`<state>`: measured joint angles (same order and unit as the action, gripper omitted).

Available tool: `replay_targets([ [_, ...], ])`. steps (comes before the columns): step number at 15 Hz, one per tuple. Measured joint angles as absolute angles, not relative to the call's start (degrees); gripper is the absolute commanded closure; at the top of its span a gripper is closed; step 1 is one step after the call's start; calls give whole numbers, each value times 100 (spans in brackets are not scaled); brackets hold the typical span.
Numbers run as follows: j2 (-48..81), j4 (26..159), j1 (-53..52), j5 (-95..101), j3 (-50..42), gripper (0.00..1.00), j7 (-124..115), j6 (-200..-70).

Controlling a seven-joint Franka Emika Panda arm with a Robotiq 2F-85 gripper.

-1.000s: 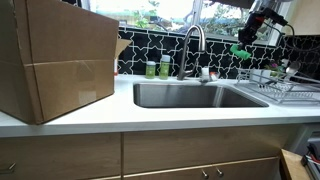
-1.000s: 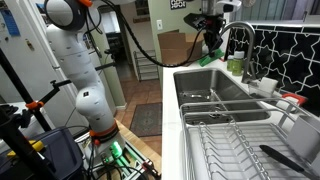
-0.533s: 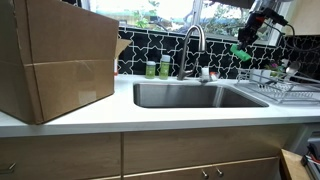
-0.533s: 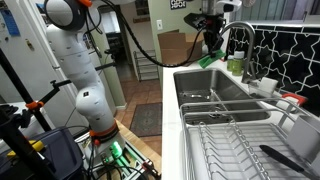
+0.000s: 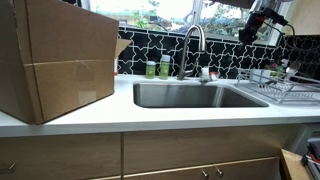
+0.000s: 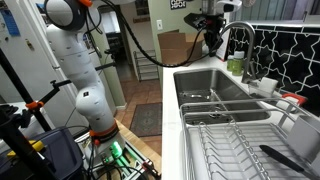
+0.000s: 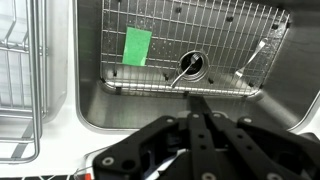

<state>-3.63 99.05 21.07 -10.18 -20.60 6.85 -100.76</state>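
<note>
My gripper (image 7: 197, 101) hangs high over the steel sink (image 7: 90, 100), its two black fingers pressed together with nothing between them. In both exterior views the gripper (image 5: 247, 37) (image 6: 210, 44) is up beside the faucet (image 5: 193, 42) (image 6: 238, 38). A flat green square, like a sponge or cloth (image 7: 137, 47), shows against the wire grid (image 7: 225, 30) on the sink floor, left of the drain (image 7: 190, 68). A metal utensil (image 7: 250, 58) lies on the grid at the right. The green piece cannot be seen in either exterior view.
A large cardboard box (image 5: 55, 60) stands on the counter beside the sink (image 5: 190, 95). A wire dish rack (image 5: 285, 85) (image 6: 235, 140) (image 7: 20, 90) sits on the other side. Green bottles (image 5: 158, 68) stand behind the basin by the tiled wall.
The green piece that hung from the gripper in the earlier frames has left it and now shows down in the sink. The jaws opened briefly and have shut again; the arm has stayed put.
</note>
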Motion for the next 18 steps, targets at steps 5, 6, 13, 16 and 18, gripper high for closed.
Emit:
replay_targets([
  [5,-288,9927,2065,-1011,-2028,29,686,-10079],
  [6,-229,9954,2046,-1011,-2012,23,686,-10088],
  [13,889,10565,1842,-884,-1728,0,645,-11455],
  [16,1410,10909,1729,-723,-1592,0,398,-12598],
  [18,1750,11062,1691,-703,-1505,0,317,-13145],
])
